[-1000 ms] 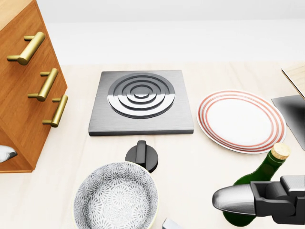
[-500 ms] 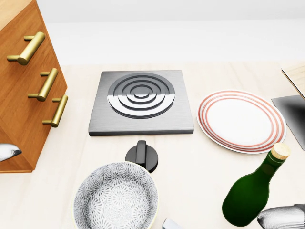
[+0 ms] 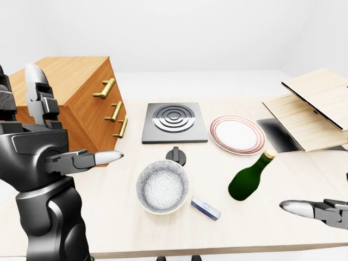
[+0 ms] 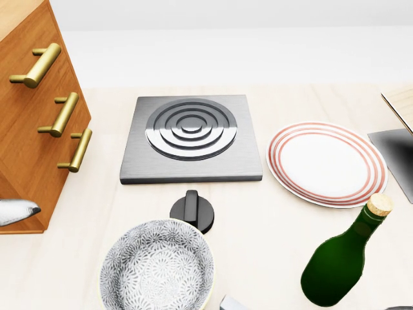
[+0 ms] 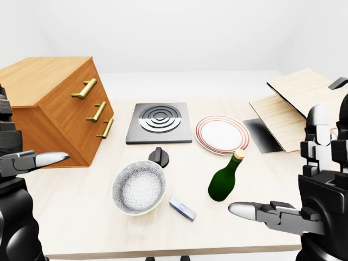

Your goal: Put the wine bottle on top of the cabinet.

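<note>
Right-eye view — right hand (image 5: 304, 215) open, empty.

dark green bottle (image 4: 335, 268) with tan cork; white plate (image 4: 326, 163) ringed in red. grey speckled bowl (image 4: 157, 266), brushed grey hob (image 4: 191, 138), black knob (image 4: 192, 210). orange-brown cabinet (image 5: 51, 109) with brass handles, pale wood table (image 3: 272, 206).

head view close above table (image 4: 271, 213), eye views wider (overlapping)
</note>
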